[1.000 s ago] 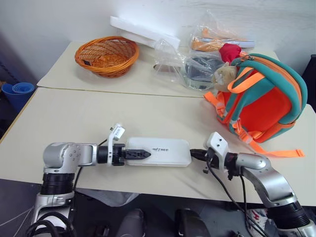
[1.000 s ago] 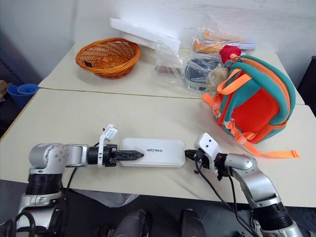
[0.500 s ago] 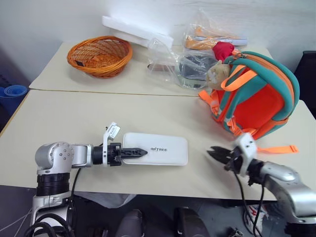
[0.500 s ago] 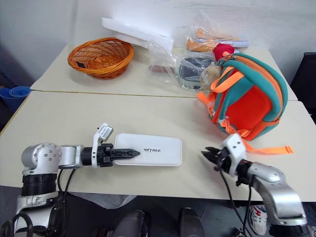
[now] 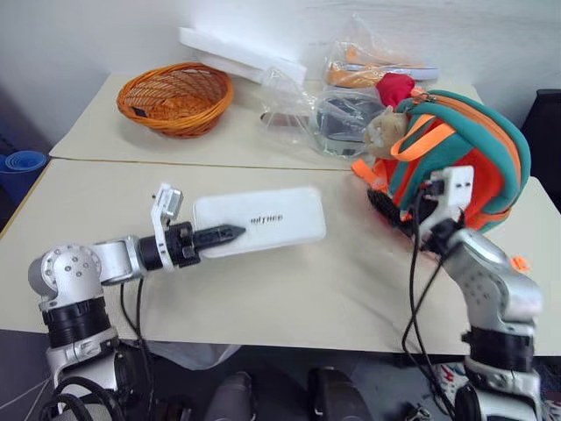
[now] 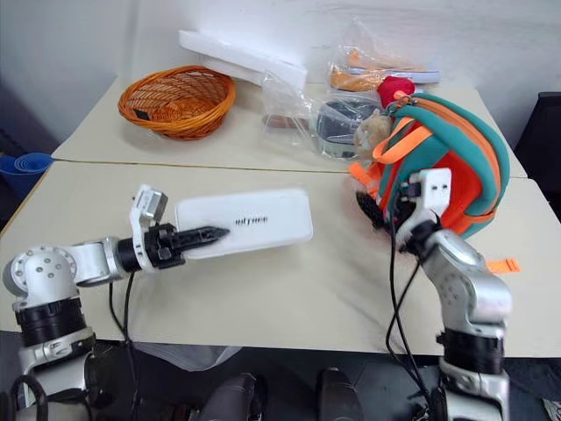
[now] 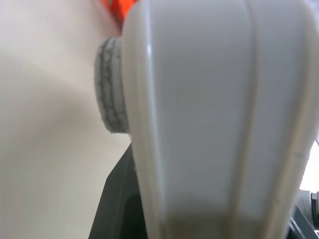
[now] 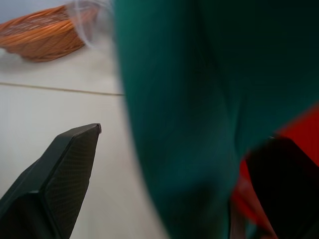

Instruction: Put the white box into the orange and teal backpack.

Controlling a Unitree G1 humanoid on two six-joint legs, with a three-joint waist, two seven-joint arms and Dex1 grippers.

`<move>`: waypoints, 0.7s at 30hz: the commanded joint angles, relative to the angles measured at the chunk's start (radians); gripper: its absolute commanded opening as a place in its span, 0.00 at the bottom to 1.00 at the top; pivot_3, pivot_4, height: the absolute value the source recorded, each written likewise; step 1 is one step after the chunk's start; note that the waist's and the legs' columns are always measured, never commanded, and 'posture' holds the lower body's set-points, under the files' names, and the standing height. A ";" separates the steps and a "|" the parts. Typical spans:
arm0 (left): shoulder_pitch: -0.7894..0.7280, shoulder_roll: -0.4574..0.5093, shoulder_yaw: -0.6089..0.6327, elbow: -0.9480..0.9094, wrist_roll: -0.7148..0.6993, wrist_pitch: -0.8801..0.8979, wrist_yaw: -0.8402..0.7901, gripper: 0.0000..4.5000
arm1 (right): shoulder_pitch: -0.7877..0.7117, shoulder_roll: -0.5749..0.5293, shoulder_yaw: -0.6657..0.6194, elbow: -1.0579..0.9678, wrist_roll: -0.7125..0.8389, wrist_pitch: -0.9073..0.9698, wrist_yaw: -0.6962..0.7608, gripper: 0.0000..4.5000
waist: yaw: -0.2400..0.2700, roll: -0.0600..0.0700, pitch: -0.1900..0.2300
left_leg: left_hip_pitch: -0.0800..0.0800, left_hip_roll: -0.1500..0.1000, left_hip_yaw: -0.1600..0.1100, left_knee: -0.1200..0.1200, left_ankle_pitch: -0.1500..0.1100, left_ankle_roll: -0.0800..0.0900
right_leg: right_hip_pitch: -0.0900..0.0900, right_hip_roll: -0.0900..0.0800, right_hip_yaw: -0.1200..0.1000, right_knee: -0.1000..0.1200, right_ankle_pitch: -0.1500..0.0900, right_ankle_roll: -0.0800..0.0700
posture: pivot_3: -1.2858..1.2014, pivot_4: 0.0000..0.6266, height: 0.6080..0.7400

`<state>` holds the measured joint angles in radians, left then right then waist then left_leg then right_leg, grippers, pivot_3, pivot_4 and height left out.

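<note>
The white box (image 5: 259,219), flat with dark lettering on top, hangs tilted above the table, and my left gripper (image 5: 230,233) is shut on its left end. Close up in the left wrist view, the box's pale shell (image 7: 209,109) fills the frame. The orange and teal backpack (image 5: 465,158) stands upright at the right of the table, with a tan plush charm (image 5: 383,132) at its top. My right gripper (image 5: 386,206) is up against the backpack's left side and open. In the right wrist view its fingers (image 8: 65,174) stand wide apart with the teal trim (image 8: 199,99) between them.
An orange wicker basket (image 5: 175,95) sits at the back left. A white foam slab (image 5: 241,54) lies against the wall. Clear plastic bags (image 5: 329,114) and a red cloth (image 5: 394,88) crowd the back beside the backpack. Orange straps (image 5: 517,261) trail near the table's right edge.
My left gripper closed on the box and lifted it off the table, tilted. My right gripper left the box's right end, rose to the backpack's side and opened wide.
</note>
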<state>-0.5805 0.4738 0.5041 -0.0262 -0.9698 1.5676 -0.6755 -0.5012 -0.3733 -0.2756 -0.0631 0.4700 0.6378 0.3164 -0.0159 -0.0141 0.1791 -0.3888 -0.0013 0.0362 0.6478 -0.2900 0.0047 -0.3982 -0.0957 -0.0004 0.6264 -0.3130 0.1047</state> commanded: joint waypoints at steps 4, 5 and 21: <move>-0.028 0.019 0.040 -0.035 -0.065 -0.024 0.014 0.29 | -0.089 0.031 0.007 0.134 -0.040 -0.149 0.016 0.88 | -0.013 0.000 0.000 | -0.002 0.000 0.001 0.000 -0.001 0.001 | 0.000 0.000 -0.001 0.001 0.000 0.000 | 0.52 0.24 1.00; -0.029 0.022 0.047 -0.043 -0.071 -0.026 0.021 0.29 | -0.086 0.029 0.010 0.132 -0.040 -0.159 0.028 0.79 | -0.013 0.000 0.000 | -0.002 0.000 0.001 0.000 -0.001 0.001 | 0.000 0.000 -0.001 0.000 0.000 0.001 | 0.52 0.24 1.00; -0.111 0.077 0.015 -0.077 -0.020 -0.394 0.049 0.29 | 0.079 -0.238 0.017 -0.277 0.348 0.110 0.516 0.01 | -0.009 0.000 0.001 | -0.002 0.001 0.000 0.000 -0.001 0.000 | 0.000 0.000 -0.004 0.000 0.000 0.001 | 0.52 0.24 1.00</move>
<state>-0.6590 0.5427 0.5211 -0.0734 -0.9847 1.2393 -0.6012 -0.4320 -0.5698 -0.2368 -0.2372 0.7112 0.6987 0.7469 -0.0246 -0.0144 0.1801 -0.3909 -0.0001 0.0363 0.6476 -0.2912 0.0047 -0.3980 -0.0952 -0.0046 0.6261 -0.3126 0.1054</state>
